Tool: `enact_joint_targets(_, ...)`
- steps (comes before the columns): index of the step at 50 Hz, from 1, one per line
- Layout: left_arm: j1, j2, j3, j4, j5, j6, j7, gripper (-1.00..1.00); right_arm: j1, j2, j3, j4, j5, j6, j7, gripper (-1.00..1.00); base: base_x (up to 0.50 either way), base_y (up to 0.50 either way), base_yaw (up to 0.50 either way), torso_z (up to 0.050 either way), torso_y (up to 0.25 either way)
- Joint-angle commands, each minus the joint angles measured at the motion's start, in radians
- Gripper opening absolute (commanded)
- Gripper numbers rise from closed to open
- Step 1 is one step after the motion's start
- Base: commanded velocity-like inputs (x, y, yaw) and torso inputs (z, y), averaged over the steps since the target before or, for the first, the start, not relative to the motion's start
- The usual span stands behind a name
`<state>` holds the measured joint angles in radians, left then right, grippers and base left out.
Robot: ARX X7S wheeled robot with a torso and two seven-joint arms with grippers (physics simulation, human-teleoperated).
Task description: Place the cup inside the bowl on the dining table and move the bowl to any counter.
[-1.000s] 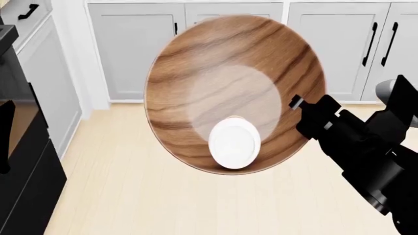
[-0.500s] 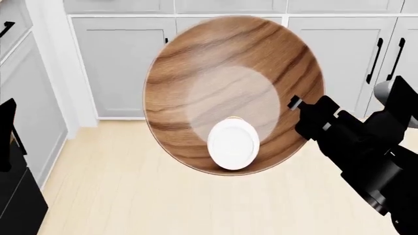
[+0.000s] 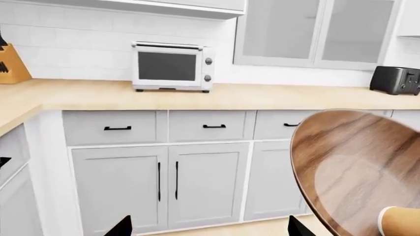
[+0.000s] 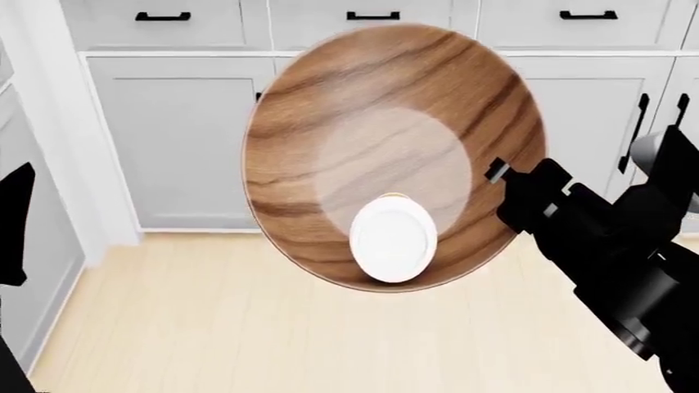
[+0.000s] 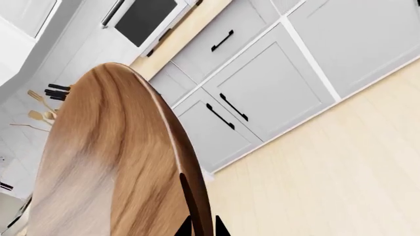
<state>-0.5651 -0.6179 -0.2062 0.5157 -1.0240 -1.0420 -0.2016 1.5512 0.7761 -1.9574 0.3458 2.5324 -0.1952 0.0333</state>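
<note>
My right gripper (image 4: 495,174) is shut on the right rim of the dark-brown wooden bowl (image 4: 382,123) and holds it in the air, tilted toward the head camera. In the right wrist view the rim passes between the two fingertips of this gripper (image 5: 200,229), with the bowl (image 5: 111,162) seen edge-on. The cup lies inside the bowl at its lower side, and its white lid (image 4: 394,239) faces the camera. Its tan side (image 3: 402,222) shows in the left wrist view beside the bowl (image 3: 357,162). My left gripper (image 3: 210,231) is open and empty. The dining table is out of view.
A tan counter (image 3: 262,96) with a white tiled backsplash runs ahead above grey cabinets (image 4: 186,139). On it stand a white toaster oven (image 3: 172,66), a knife block (image 3: 10,66) and a black toaster (image 3: 394,79). Pale wood floor (image 4: 218,327) lies below the bowl.
The cabinets have slid down in the head view and the drawer handles now show at the top. The black appliance at the left has left the view. The bowl and cup stay held.
</note>
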Motion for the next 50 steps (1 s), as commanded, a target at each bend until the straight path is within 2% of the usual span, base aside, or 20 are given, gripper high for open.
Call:
enact_joint_targets(1, 0.006, 0.001, 0.001, 0.008, -0.004, 0.003, -0.007, 1.0, 0.008, 0.004, 0.022, 0.003, -0.02, 0.002, -0.005, -1.0, 0.5, -0.1, 0.0, 0.0, 0.01)
enact_joint_targets(28, -0.028, -0.002, 0.018, 0.011, -0.023, -0.007, -0.026, 1.0, 0.025, 0.002, 0.042, 0.007, -0.028, 0.02, 0.003, -1.0, 0.5, -0.1, 0.0, 0.0, 0.002)
enact_joint_targets(36, -0.016, -0.003, 0.012, 0.021, -0.027, -0.002, -0.03, 1.0, 0.022, -0.004, 0.045, 0.014, -0.03, 0.026, 0.003, -1.0, 0.5, -0.1, 0.0, 0.0, 0.001)
enact_joint_targets(40, 0.008, -0.029, -0.025, 0.026, -0.051, -0.003, -0.014, 1.0, 0.017, -0.008, 0.046, 0.02, -0.03, 0.026, 0.001, -1.0, 0.5, -0.1, 0.0, 0.0, 0.002)
enact_joint_targets(50, -0.021, -0.017, 0.003, 0.018, -0.04, -0.001, -0.028, 1.0, 0.019, -0.006, 0.054, 0.024, -0.032, 0.03, 0.002, -1.0, 0.5, -0.1, 0.0, 0.0, 0.002)
